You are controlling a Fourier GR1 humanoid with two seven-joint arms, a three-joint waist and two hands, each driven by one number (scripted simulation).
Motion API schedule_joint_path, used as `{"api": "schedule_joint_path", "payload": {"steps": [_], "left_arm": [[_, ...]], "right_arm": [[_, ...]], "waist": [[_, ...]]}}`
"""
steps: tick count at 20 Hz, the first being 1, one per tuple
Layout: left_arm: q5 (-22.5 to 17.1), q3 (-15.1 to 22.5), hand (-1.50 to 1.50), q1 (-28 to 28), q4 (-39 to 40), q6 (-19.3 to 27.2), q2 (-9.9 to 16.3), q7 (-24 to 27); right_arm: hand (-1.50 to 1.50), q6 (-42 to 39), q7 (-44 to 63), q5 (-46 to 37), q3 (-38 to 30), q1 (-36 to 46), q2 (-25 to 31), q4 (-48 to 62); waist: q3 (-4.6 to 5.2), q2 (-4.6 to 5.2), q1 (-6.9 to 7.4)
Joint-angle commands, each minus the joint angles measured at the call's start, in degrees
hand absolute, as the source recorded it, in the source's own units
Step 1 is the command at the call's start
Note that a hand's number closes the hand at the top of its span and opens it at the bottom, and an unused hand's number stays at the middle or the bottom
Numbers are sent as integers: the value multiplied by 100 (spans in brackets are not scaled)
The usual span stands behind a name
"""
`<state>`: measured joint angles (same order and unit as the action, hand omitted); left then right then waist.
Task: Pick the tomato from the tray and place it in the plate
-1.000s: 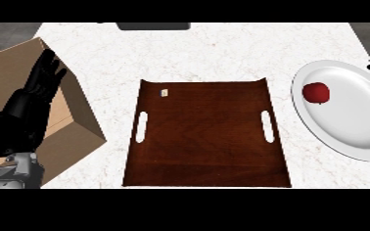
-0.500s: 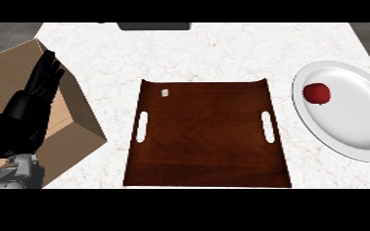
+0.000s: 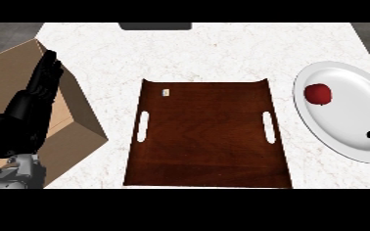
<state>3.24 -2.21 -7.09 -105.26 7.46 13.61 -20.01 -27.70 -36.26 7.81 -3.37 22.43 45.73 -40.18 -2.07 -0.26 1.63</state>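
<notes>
Left hand resting at the left edge of the head view, fingers straight and pointing up, holding nothing, shown over a tan box-like surface beside the worktop. Grey forearm entering from the lower left corner. Right hand nowhere in view.

Tomato red and round, lying in the white plate, toward its upper left part, well apart from the hand. Plate sitting on the worktop at the right edge, partly cut off by the frame, just beside the tray's right side but not touching it. Small dark speck at the plate's right rim, too small to tell what.

Dark brown wooden tray in the middle of the pale marbled worktop, with a slot handle on its left and right sides and a small pale tag near its upper left corner. Dark rectangular object at the far edge of the worktop, only partly visible.
</notes>
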Motion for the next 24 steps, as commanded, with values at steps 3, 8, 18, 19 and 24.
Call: {"api": "schedule_joint_path", "payload": {"steps": [3,8,18,19,24], "left_arm": [[47,384,0,573,969,22,-512,-86],[-4,302,0,632,874,-126,-440,-115],[96,316,0,512,916,-104,-599,-183],[89,257,0,627,766,-132,-544,-160],[3,205,0,596,756,-215,-575,-214]], "right_arm": [[-150,-74,-473,-180,22,65,56,394],[-150,160,-636,-334,58,88,72,649],[-150,232,-868,-468,20,262,372,1210],[-150,271,-1010,-438,-30,153,325,1355],[-150,209,-1033,-383,-127,306,488,1601]], "waist": [[183,210,-45],[180,200,1],[174,238,-14],[165,219,42],[165,237,65]]}}
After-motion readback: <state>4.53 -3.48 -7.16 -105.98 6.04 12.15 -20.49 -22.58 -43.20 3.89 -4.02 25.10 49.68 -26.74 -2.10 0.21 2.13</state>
